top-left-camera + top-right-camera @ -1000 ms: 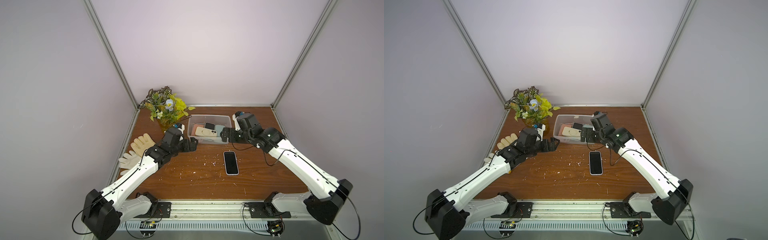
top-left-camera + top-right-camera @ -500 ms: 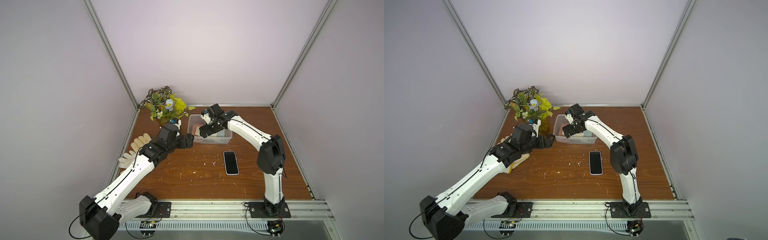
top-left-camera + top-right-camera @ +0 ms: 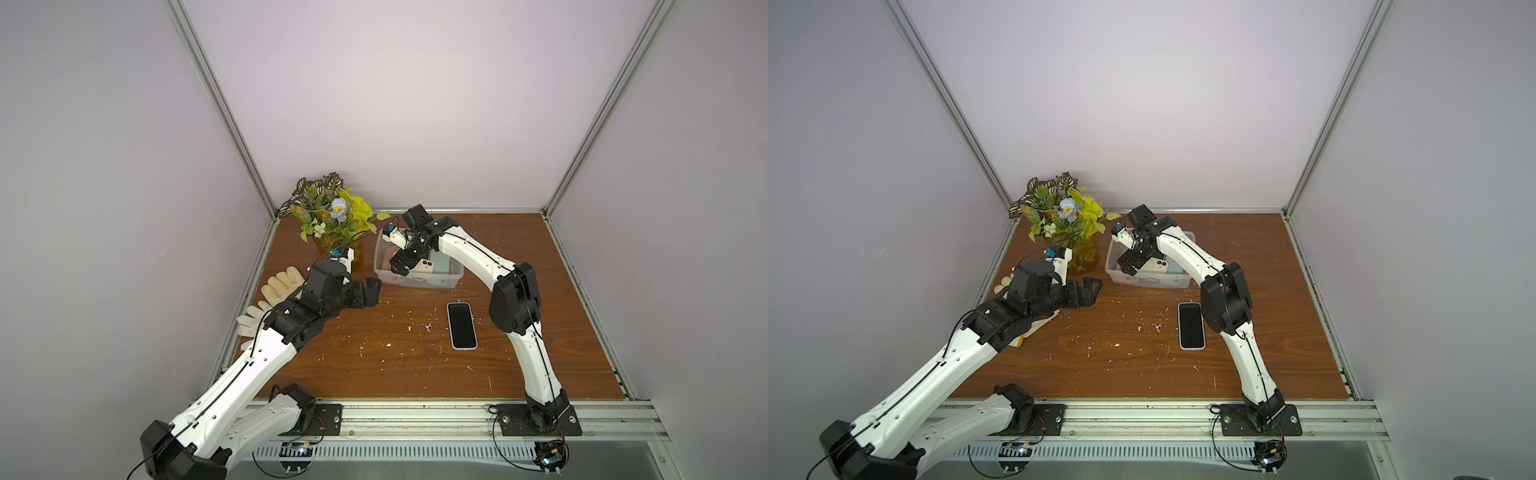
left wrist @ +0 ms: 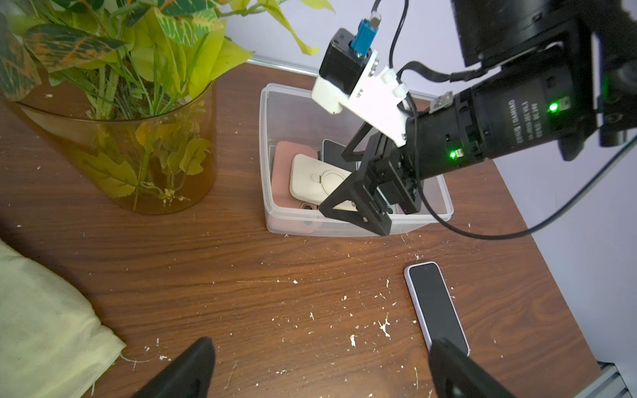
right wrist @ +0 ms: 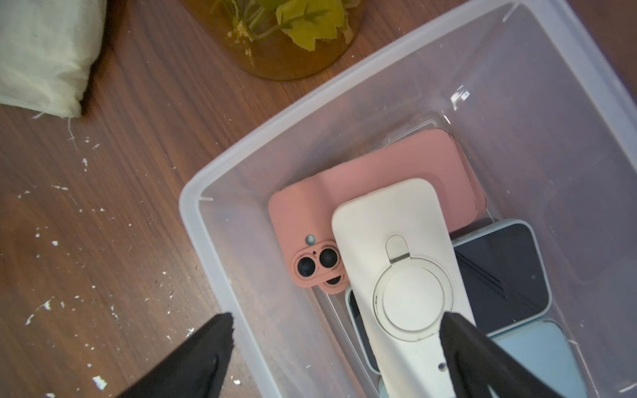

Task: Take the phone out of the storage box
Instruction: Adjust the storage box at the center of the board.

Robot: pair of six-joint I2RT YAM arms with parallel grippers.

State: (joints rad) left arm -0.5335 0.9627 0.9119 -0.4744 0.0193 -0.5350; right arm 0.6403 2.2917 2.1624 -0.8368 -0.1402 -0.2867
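In both top views, your right pincer hangs with its jaws spread wide over the 7 o'clock corner of the clear, round-cornered plastic storage box. The box stands at 12 o'clock on the brown wooden desk. A flat cream phone lies uppermost inside it. Your left pincer is open too and empty, above the desk at 9 o'clock of the box and apart from it. A slim black-screened phone lies flat outside the box, at 5 o'clock of it. The amber glass vase of leaves stands at 11 o'clock, and the pale cloth gloves lie at 9.

From the left wrist, you see the right pincer low over the storage box, above the cream phone, which overlaps a pink phone.

From the right wrist, the fingers stand wide apart. One is above bare desk outside the box wall, and the other is over the cream phone near its round ring. You cannot tell whether it touches. Beneath lie the pink phone and a dark-screened phone.
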